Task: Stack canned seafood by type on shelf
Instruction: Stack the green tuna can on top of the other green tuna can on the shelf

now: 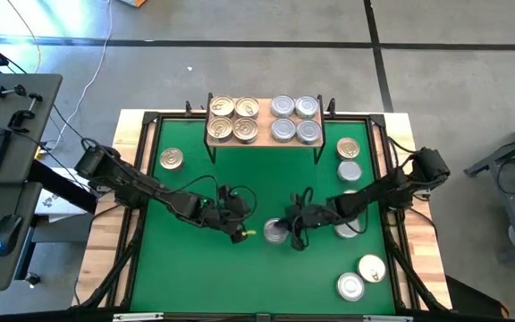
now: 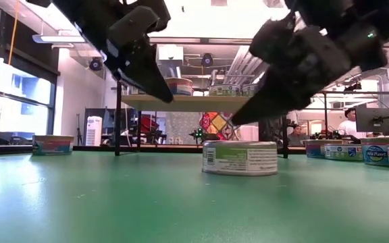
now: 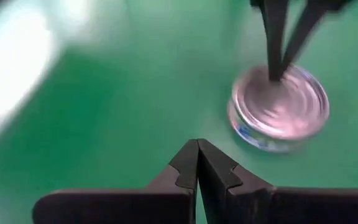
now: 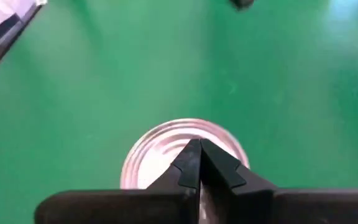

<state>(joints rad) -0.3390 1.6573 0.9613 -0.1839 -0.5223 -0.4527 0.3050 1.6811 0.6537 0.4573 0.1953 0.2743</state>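
A silver-lidded tin (image 1: 276,231) stands flat on the green table at its middle, also seen in the low view (image 2: 240,158). My right gripper (image 4: 197,149) is shut, its tips just over the tin's lid; the low view shows a small gap between them (image 2: 235,123). My left gripper (image 1: 245,234) is shut and hangs above the table (image 2: 167,98), left of the tin and apart from it. The shelf (image 1: 265,134) at the far edge carries several gold-lidded tins (image 1: 232,119) on its left and several silver-lidded tins (image 1: 295,119) on its right.
More tins stand on the table: a gold one (image 1: 171,159) at the far left, a row (image 1: 350,170) along the right side, and two (image 1: 361,277) at the near right. A black frame (image 1: 399,179) edges the table. Bare green lies near the front.
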